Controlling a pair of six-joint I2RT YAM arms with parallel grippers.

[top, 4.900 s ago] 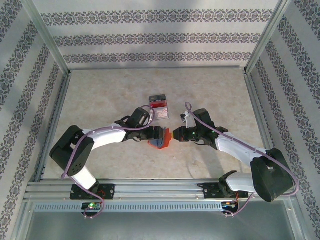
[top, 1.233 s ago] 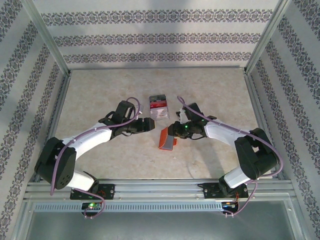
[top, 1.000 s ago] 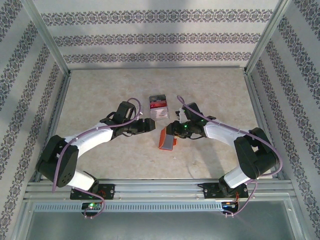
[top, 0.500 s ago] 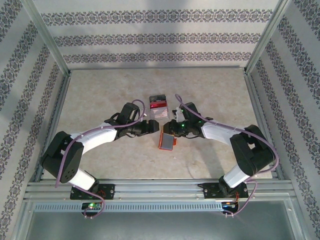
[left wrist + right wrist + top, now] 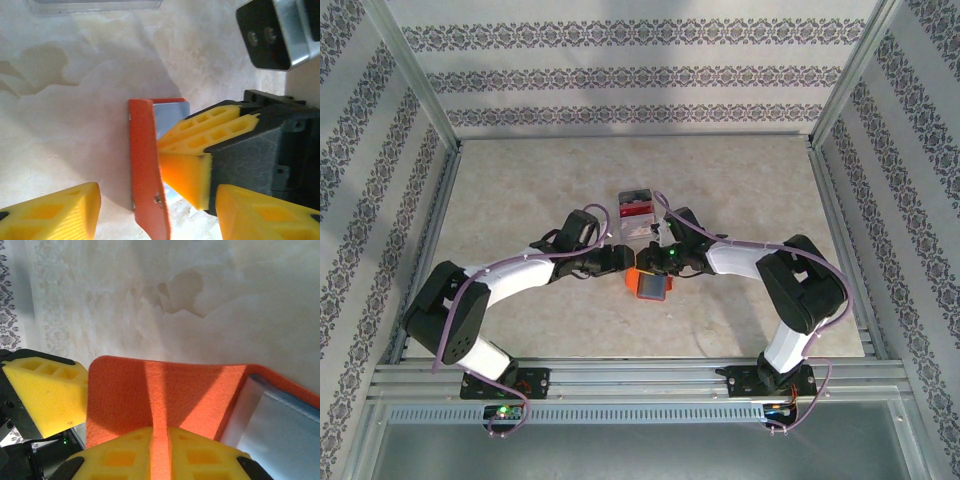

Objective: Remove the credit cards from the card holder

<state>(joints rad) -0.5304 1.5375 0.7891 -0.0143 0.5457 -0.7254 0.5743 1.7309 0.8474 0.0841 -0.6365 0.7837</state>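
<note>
Beige marbled tabletop (image 5: 520, 190) inside a booth with patterned wallpaper walls. Just below the centre of the overhead frame, the orange card holder (image 5: 648, 284) stands part-open on the table, with an arm extended toward it from each side. The right gripper (image 5: 152, 442) is pressed against the inside of one orange flap of the holder, its yellow fingers (image 5: 115, 460) slightly parted. The holder's grey-blue inner side shows at the lower right of that wrist view. The left gripper (image 5: 616, 258) is spread wide, its yellow fingers (image 5: 55, 215) at the bottom corners of its own wrist view (the holder's orange edge stands between them, touching neither). A clear tray (image 5: 636, 214) sits just above the holder in the overhead frame.
</note>
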